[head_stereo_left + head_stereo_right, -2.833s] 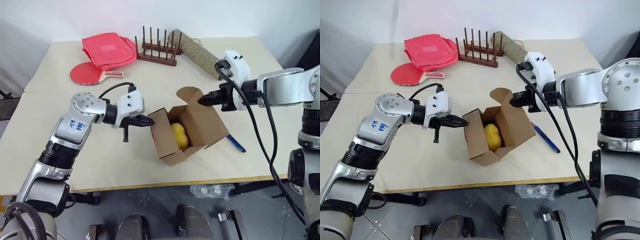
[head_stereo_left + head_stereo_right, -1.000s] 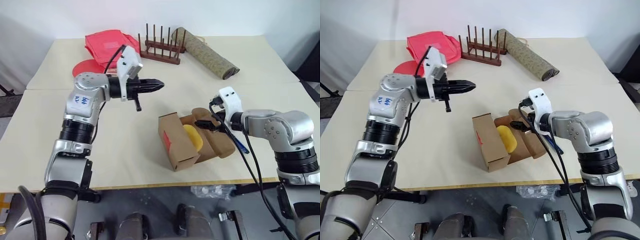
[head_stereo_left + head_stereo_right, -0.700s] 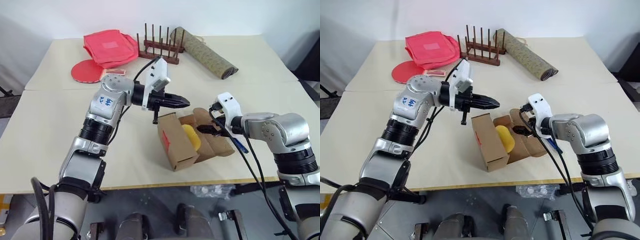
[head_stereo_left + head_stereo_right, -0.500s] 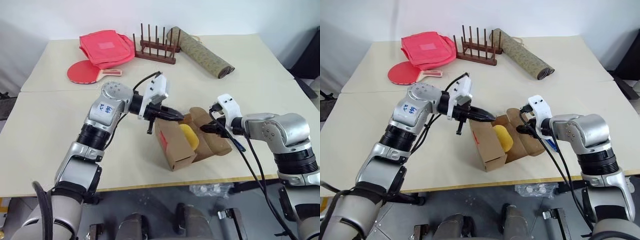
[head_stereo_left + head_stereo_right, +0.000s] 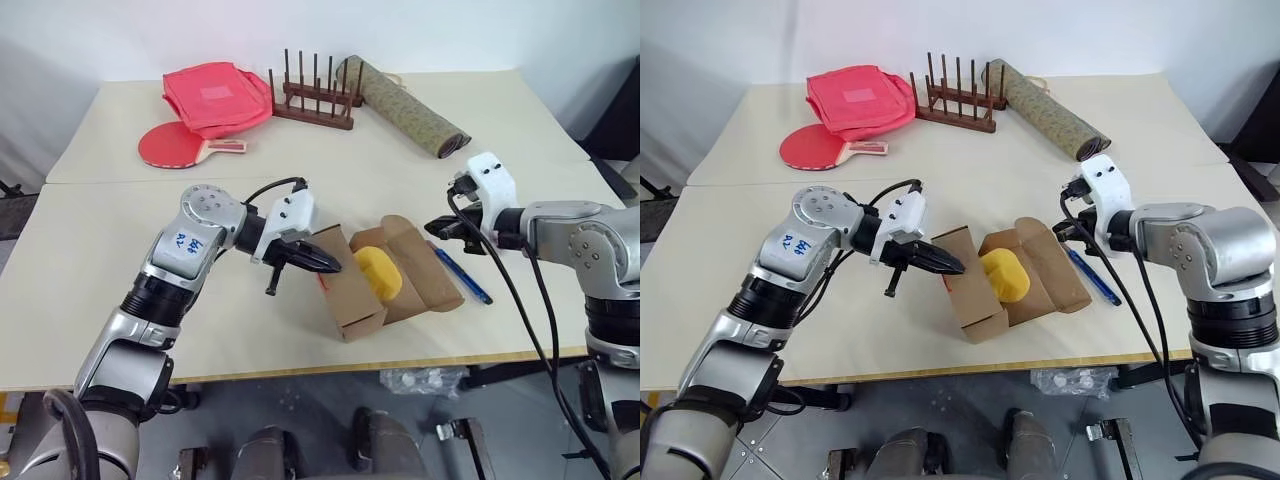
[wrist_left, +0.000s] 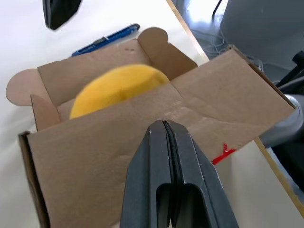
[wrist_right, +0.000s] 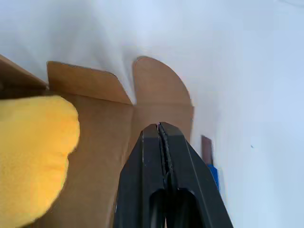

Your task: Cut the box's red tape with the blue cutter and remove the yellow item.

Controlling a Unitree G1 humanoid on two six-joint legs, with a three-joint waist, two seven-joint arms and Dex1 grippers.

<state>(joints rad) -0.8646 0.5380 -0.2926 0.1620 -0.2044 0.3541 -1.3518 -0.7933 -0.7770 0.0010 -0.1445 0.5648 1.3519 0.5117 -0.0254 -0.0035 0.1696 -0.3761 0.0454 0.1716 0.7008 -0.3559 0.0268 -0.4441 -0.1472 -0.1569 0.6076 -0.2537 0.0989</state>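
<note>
The table (image 5: 300,150) was seen with the box (image 5: 365,290) lying on its side near the front edge, its open mouth and flaps turned toward the right arm. The yellow item (image 5: 378,270) was lodged in that mouth. The blue cutter (image 5: 462,275) lay flat just beside the flaps, its long axis running diagonally away from the edge. The left gripper (image 5: 330,265) was closed, empty, at the box's upper edge. The right gripper (image 5: 432,225) was closed on nothing, above the flaps.

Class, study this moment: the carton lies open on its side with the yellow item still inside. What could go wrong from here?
1. The left gripper, shut, sits at the box wall; pushing could slide the box toward the table edge.
2. The yellow item could roll out.
3. The right gripper, shut, must reopen to grasp.
</note>
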